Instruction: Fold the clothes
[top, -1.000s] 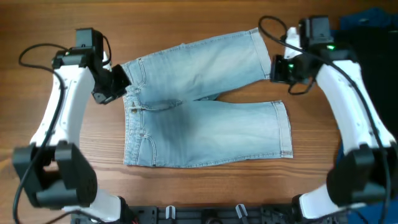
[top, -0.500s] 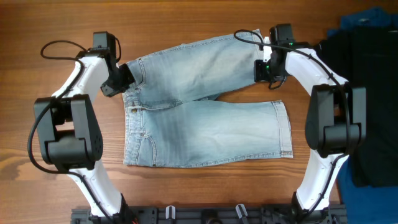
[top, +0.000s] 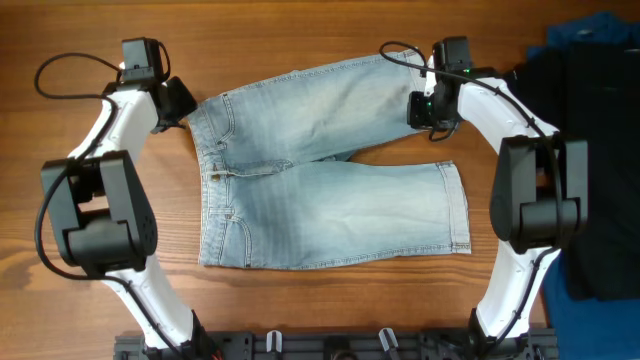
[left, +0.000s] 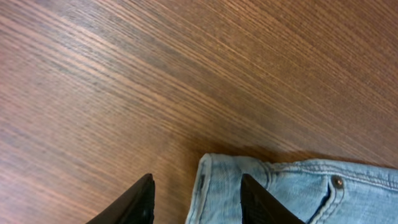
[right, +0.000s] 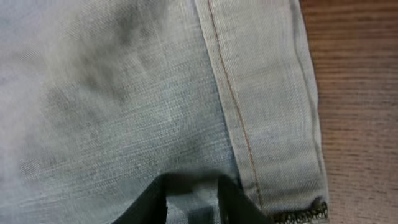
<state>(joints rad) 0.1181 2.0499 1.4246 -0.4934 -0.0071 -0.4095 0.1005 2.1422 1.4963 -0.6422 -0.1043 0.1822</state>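
You have the denim shorts spread flat in the middle of the wooden table, waistband to the left and both legs running to the right, the upper leg slanting up and away from the lower one. Your left gripper sits at the upper corner of the waistband; in its wrist view the two black fingers stand spread apart, with that rounded denim corner lying between them on the wood and a metal rivet showing on the cloth just to the right. Your right gripper is over the hemmed end of the upper leg; its wrist view shows the fingertips parted a little, the denim lying flat beneath them and the stitched hem running just beside them, bare table beyond it. A black garment lies at the right edge of the table, well apart from the shorts, with a dark blue cloth showing above it
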